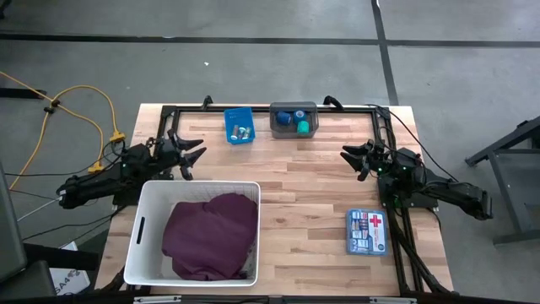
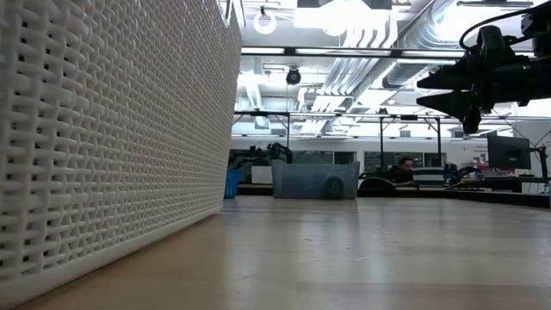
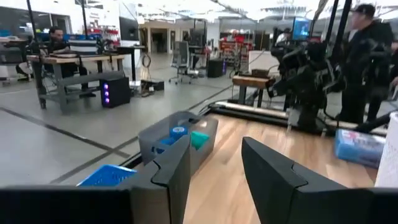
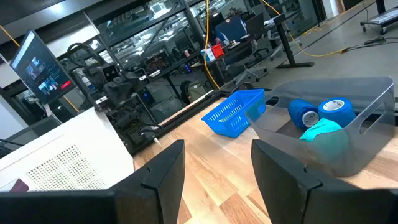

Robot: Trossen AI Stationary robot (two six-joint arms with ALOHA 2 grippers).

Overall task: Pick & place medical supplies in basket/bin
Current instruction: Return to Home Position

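The white basket (image 1: 152, 211) stands at the table's near left, and a maroon cloth (image 1: 211, 236) lies crumpled on its floor. At the far edge, a grey bin (image 1: 294, 108) holds blue tape rolls (image 4: 336, 111) and a green one (image 4: 320, 129). A small blue bin (image 1: 239, 125) beside it holds tiny vials (image 1: 243, 131). My left gripper (image 1: 196, 159) hovers open just beyond the basket's far left corner, holding nothing. My right gripper (image 1: 352, 163) hovers open at the table's right, also with nothing between its fingers (image 4: 217, 146).
A first-aid box (image 1: 367, 232) lies on the table near the right front. A black frame rail (image 1: 253, 108) runs along the far edge behind the bins. Bare wood stretches between the basket and my right arm. People and desks show in the room beyond.
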